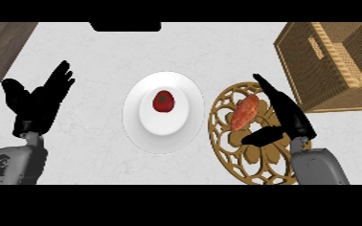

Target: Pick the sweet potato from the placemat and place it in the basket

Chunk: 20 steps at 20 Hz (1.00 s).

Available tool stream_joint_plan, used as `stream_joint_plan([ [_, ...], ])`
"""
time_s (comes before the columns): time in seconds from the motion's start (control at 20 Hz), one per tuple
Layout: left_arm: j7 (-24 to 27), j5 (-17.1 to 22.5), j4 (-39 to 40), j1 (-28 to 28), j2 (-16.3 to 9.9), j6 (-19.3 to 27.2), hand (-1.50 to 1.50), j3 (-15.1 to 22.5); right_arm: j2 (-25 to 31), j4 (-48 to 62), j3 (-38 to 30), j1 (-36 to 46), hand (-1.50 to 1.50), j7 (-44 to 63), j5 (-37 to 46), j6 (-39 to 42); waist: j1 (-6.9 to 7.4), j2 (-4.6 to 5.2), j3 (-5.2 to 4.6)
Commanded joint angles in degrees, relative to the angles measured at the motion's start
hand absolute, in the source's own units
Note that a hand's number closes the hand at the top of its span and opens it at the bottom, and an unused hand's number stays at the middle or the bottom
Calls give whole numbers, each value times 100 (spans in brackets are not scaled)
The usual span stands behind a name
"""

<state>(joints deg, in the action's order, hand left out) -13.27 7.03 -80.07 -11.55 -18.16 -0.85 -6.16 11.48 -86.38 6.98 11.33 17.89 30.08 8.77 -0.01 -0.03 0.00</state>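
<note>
An orange-red sweet potato (245,111) lies tilted on a round golden openwork placemat (233,158) at centre right. My right hand (286,112) lies just to the right of it, fingers straight and pointing up along its side, thumb spread below it; it holds nothing. The wicker basket (304,72) stands at the far right, beyond the placemat. My left hand (39,98) rests open at the left edge, fingers up.
A white plate (141,124) with a white bowl holding a red tomato (164,101) sits left of the placemat. A dark wooden surface (14,38) borders the counter's top left corner. A black shape (125,26) shows at the counter's far edge.
</note>
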Motion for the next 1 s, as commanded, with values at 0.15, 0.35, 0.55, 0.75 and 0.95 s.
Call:
stream_joint_plan([
  [0.15, 205, -170, 273, -199, 141, -35, 0, -93, -421, 837, 258, 287, -150, 40, 763, -418, 20, 9, 1],
  [0.35, 480, -260, 375, 100, 208, -176, 0, -158, -44, 760, -115, 88, -150, -187, 707, -162, 4, 6, 0],
  [0.55, -115, -30, 160, -220, -3, -379, 0, -366, -298, 1324, 113, 298, 150, -453, 1003, -340, 19, 7, 1],
  [0.75, 18, -147, -102, 163, 141, -372, 0, -271, -164, 1329, 65, 788, 150, -257, 1130, 87, 28, 5, 1],
  [0.95, 84, -166, -101, 216, 106, -458, 0, -407, -488, 1341, 340, 368, 150, -369, 1490, -291, 17, 1, 1],
])
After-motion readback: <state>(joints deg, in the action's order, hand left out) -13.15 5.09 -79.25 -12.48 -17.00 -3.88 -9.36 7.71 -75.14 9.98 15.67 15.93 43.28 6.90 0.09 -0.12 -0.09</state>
